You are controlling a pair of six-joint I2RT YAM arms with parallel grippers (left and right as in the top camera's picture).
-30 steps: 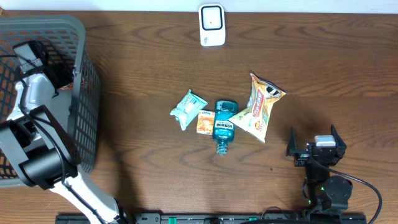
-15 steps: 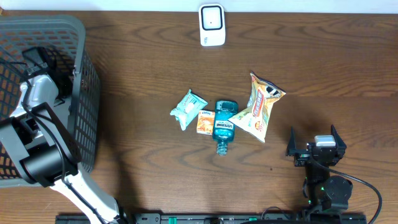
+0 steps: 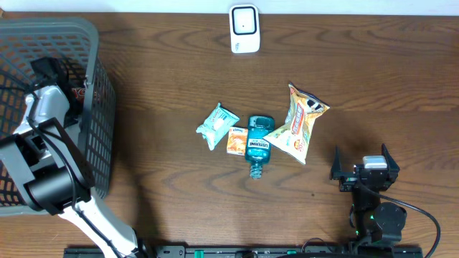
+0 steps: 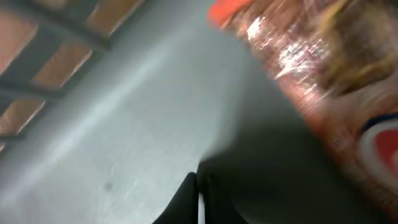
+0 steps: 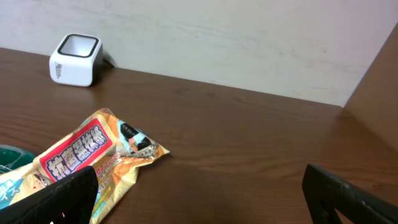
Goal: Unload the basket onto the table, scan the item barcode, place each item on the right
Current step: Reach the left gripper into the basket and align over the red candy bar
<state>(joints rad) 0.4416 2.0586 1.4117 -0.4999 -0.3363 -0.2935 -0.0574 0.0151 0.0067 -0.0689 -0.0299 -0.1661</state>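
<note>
Down in front, the right gripper (image 3: pixel 361 161) has fingers spread wide. Inside the grey basket (image 3: pixel 64 25), the left gripper (image 4: pixel 199 190) has fingers pressed together by a shiny snack packet (image 4: pixel 323 81), likely light, crinkly and slippery; pinch its flat edge

A grey mesh basket (image 3: pixel 54 30) stood at my left end of the dark wooden table (image 3: pixel 165 79). Near the middle I saw a pale green pouch (image 3: pixel 216 124), a small orange box (image 3: pixel 237 140) touching a teal mouthwash bottle (image 3: pixel 257 149) that lay flat, and a yellow snack bag (image 3: pixel 299 123) whose lower corner overlapped the bottle. A pale wall (image 5: pixel 217 37) ran behind the table's far edge.
</note>
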